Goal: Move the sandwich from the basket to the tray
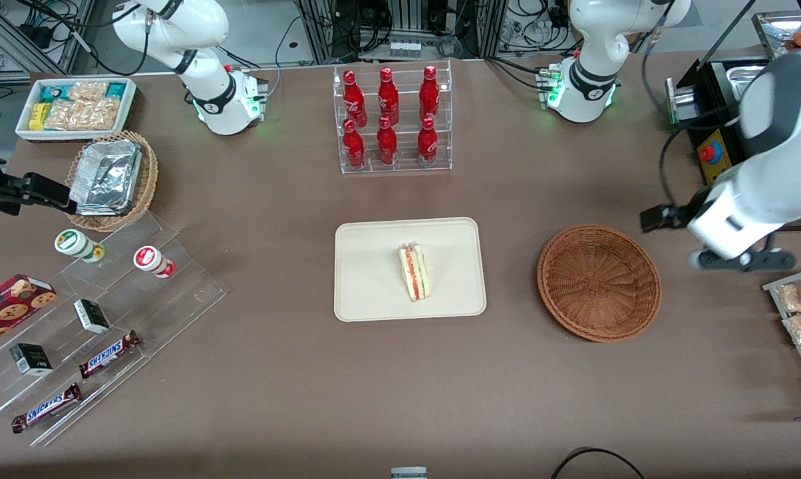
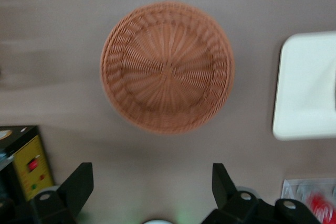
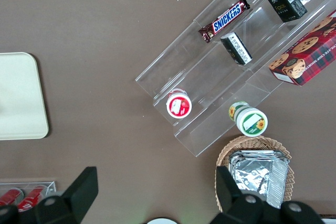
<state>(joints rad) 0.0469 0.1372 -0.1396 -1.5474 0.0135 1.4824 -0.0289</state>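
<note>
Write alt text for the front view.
A sandwich sits on the cream tray at mid-table, beside an empty reddish-brown wicker basket. The left arm's gripper hangs open above the table toward the working arm's end.

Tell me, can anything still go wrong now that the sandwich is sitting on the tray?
Not much, probably. The small triangular sandwich wedge stands on edge on the flat cream-beige tray, so a bump to the table might tip it over. The left arm's gripper hangs open above the table beside the empty round reddish-brown wicker basket; if it drops low while moving, it could knock that basket.
</note>
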